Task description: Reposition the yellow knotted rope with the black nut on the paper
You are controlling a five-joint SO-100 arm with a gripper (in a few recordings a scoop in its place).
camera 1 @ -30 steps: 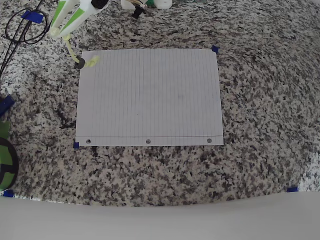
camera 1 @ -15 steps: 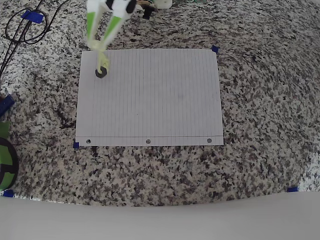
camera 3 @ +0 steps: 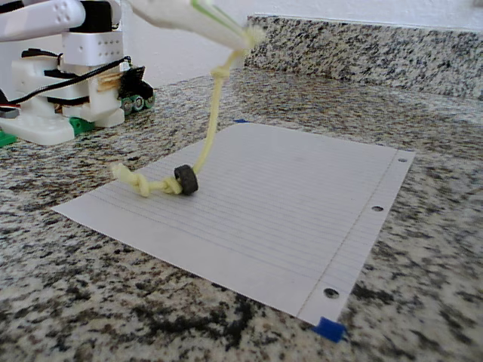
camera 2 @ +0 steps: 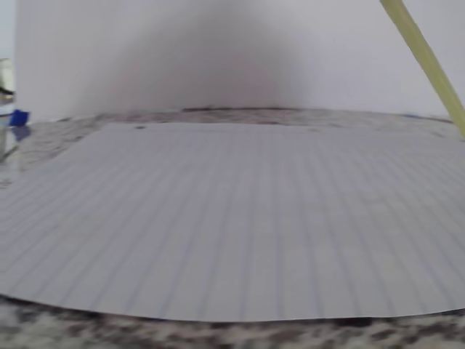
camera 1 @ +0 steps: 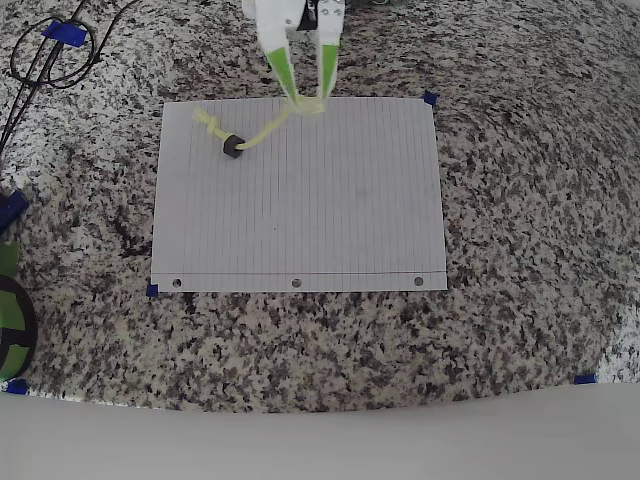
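Since the earlier frame the thin pale yellow knotted rope [camera 1: 262,128] has been dragged rightward, its black ring nut [camera 1: 234,146] now trailing on the upper left of the white lined paper [camera 1: 300,210], one end pinched in the green-and-white gripper [camera 1: 308,100], so repositioning seems underway.

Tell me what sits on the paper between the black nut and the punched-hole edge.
Nothing: in the overhead view, from the black nut down to the punched holes the paper is bare lined sheet. The fixed view agrees.
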